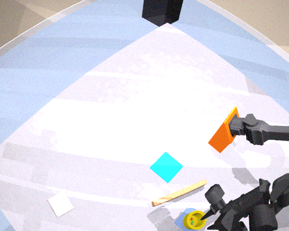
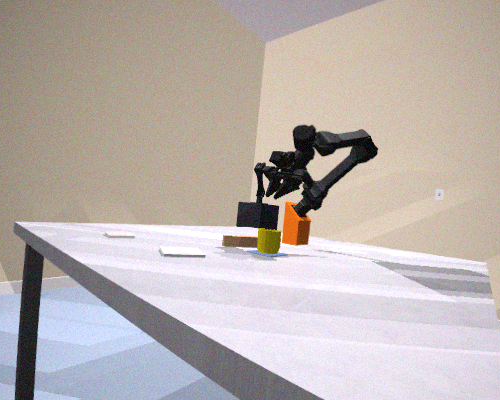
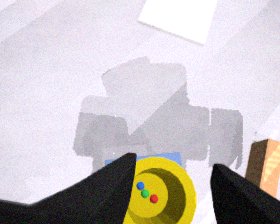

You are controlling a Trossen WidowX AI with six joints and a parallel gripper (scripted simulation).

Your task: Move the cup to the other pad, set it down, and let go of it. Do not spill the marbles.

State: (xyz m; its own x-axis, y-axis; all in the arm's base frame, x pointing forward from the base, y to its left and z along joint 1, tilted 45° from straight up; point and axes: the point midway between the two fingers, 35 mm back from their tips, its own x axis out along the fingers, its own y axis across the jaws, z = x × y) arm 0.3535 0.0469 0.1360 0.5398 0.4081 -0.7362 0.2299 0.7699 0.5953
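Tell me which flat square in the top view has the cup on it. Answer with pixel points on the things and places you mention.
The blue pad (image 1: pixel 180 222) (image 2: pixel 254 252) (image 3: pixel 172 158): the yellow cup (image 1: pixel 196 220) (image 2: pixel 269 241) (image 3: pixel 161 202) stands upright on it. The cyan square (image 1: pixel 166 167) and the white square (image 1: pixel 60 204) (image 2: pixel 182 252) (image 3: pixel 179 20) carry nothing.
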